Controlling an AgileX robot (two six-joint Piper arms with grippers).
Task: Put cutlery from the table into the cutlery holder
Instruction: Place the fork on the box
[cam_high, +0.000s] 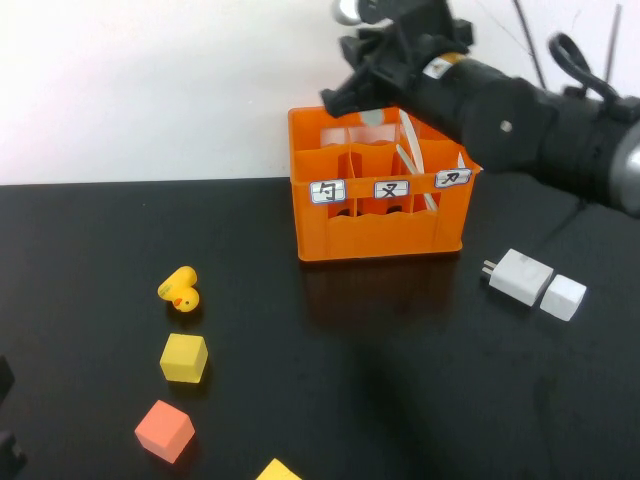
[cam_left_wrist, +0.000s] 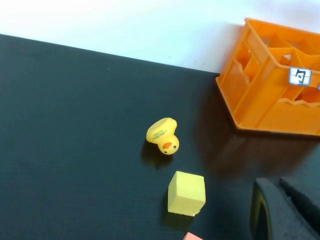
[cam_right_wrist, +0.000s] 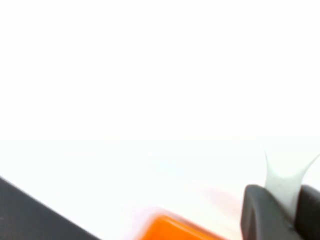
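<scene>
Landmark: holder (cam_high: 380, 215), the orange crate at the back of the table (cam_high: 420, 380), three white labels on its front.

Right gripper (cam_high: 345, 98) hangs over the holder's back left part, arm reaching in from the right. In the right wrist view its fingers (cam_right_wrist: 262, 212) are nearly closed, pinching a thin pale whitish piece (cam_right_wrist: 286, 182) that sticks up between them; looks like cutlery, which piece I cannot tell. A bit of orange holder edge (cam_right_wrist: 175, 227) shows below it.

Two white cutlery pieces (cam_high: 412, 150) already stand tilted inside the holder, in its middle and right part; exact slot unclear.

Left gripper (cam_left_wrist: 287, 210) is high over the table, front-left of the holder and well apart from it, closed tight and empty.

Duck (cam_high: 180, 290) lies front-left of the holder. Yellow cube (cam_high: 184, 358) is just in front of the duck, orange cube (cam_high: 164, 430) further front, another yellow block (cam_high: 277, 470) at the picture's edge.

Two white chargers (cam_high: 535, 280) lie front-right of the holder, touching each other.
</scene>
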